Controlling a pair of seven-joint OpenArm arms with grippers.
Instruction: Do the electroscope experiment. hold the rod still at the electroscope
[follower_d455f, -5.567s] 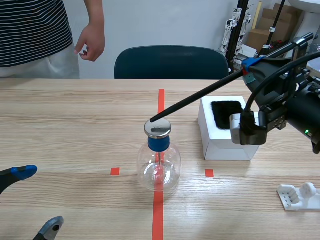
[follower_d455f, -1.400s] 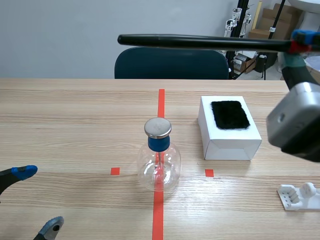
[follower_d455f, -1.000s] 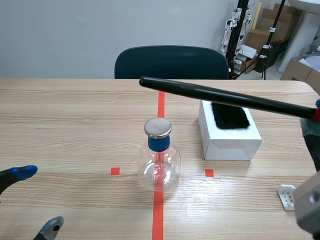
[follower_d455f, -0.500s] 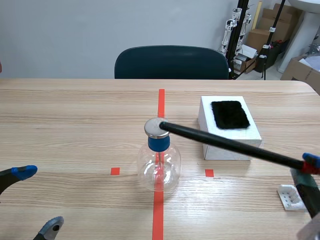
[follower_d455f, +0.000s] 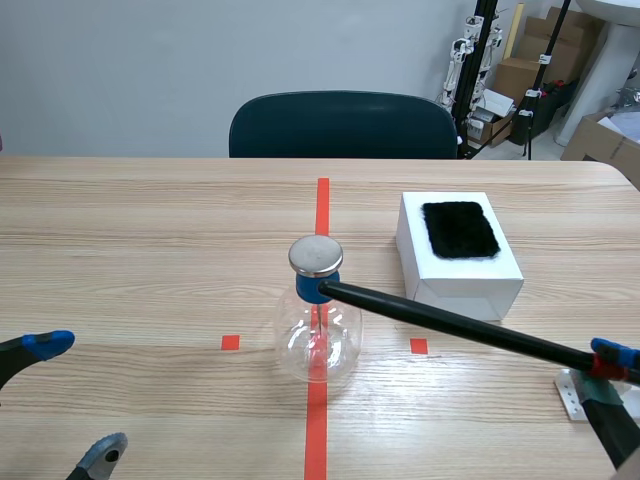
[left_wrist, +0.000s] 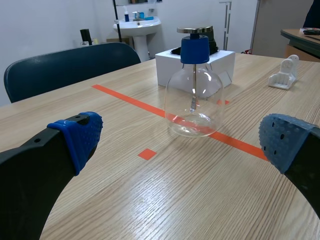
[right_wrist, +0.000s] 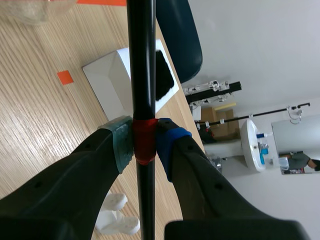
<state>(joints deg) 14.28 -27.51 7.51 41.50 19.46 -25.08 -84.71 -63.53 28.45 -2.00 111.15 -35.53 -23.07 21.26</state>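
Two black arms show, one on each side. The right gripper (right_wrist: 144, 145) is clamped tight on a long black rod (follower_d455f: 450, 325), and its two pads squeeze a red band near the rod's end. The rod lies low and slanted over the table (follower_d455f: 150, 250), running from the right gripper at the near right side towards the electroscope (follower_d455f: 318, 325). The rod's tip is held clear of the blue stopper (follower_d455f: 308, 283) at the neck of the glass and does not touch the round metal cap (follower_d455f: 316, 256). The electroscope is a round clear glass bottle. It stands upright on the long red tape line (follower_d455f: 322, 200) in the middle of the table. The left gripper (follower_d455f: 72, 398) rests low at the near left side, well apart from the bottle, with its fingers wide apart and nothing in them. In the left wrist view the bottle stands ahead of it, between the two blue pads (left_wrist: 82, 137). A white box (follower_d455f: 455, 275) sits just to the right of the bottle, and a black furry patch (follower_d455f: 460, 229) lies on top of it. A small white stand (follower_d455f: 575, 392) lies near the right gripper. A dark blue chair (follower_d455f: 343, 125) is behind the table.
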